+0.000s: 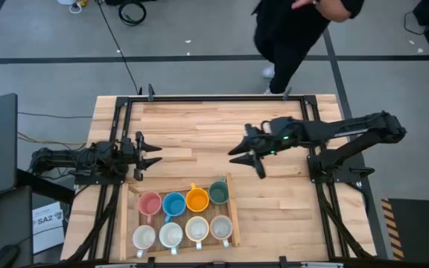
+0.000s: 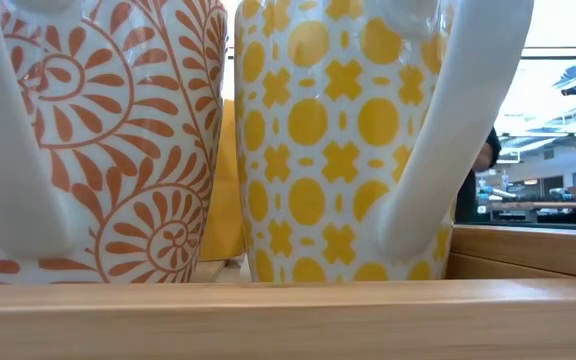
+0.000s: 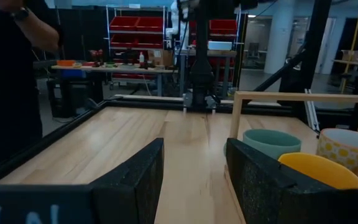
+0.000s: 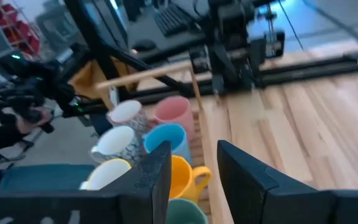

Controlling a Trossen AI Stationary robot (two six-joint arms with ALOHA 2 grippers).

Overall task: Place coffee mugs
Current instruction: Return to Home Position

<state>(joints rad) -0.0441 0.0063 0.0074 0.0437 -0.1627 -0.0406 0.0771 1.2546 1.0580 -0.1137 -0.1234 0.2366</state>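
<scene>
Paper sheet: we read "SA2" in dark print on a white sheet beside the table's front left corner, in the high view; we could not make out the smaller print under it.
Person's black top: we read white capitals ending in "ALL" at the picture's edge in the left wrist view; the start of the word was cut off.
Left gripper: we saw pale marks on its dark body near the camera, too blurred to read.
Right gripper: we saw similar pale marks on its body, also unreadable.
Hazard striping: we saw yellow-and-black diagonal bars on the floor right of the table.
</scene>
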